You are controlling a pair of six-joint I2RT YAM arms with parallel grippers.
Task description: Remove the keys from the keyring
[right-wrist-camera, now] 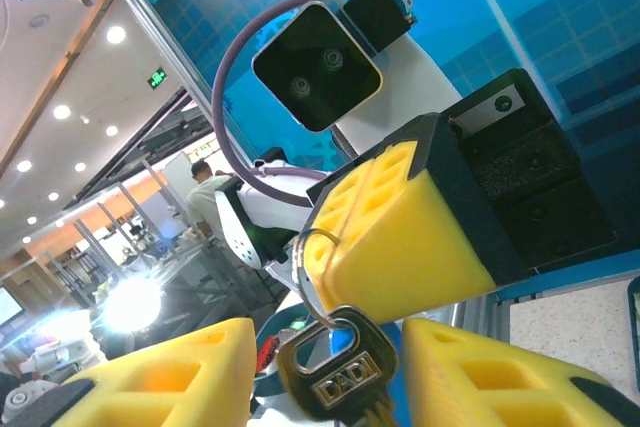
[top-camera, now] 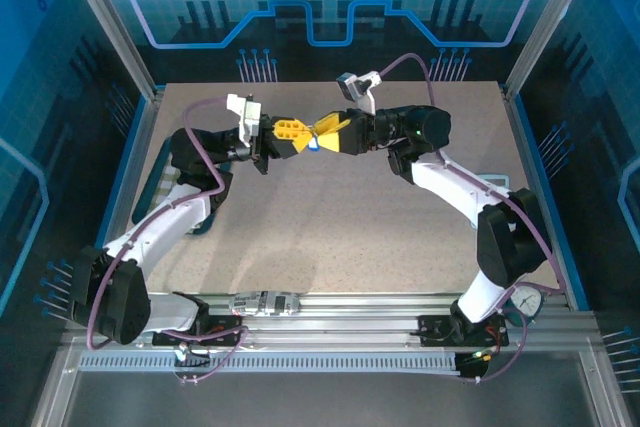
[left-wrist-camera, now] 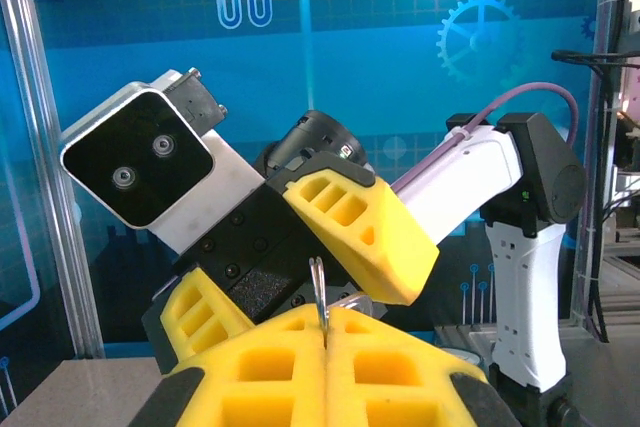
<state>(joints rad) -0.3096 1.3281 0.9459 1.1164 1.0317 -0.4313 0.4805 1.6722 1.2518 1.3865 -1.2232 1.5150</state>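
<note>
Both grippers meet in mid-air above the table. My left gripper [top-camera: 298, 134] [left-wrist-camera: 325, 325] is shut on the keyring [left-wrist-camera: 319, 292] [right-wrist-camera: 309, 265], a thin grey wire loop that sticks out of its yellow fingertips [right-wrist-camera: 400, 237]. A metal key [right-wrist-camera: 338, 379] stamped DADI hangs from the loop. It sits between the fingers of my right gripper [right-wrist-camera: 328, 349] [top-camera: 330, 134], which stand apart on either side of its head without touching it. A small blue piece [right-wrist-camera: 341, 341] [top-camera: 313, 144] shows just behind the key. The right gripper's yellow fingers [left-wrist-camera: 362, 237] flank the ring in the left wrist view.
The speckled table [top-camera: 330, 227] lies well below both grippers. Aluminium posts and blue panels enclose it on three sides. A metal rail [top-camera: 330, 305] runs along the near edge by the arm bases, with a round gauge [top-camera: 525, 299] at the right.
</note>
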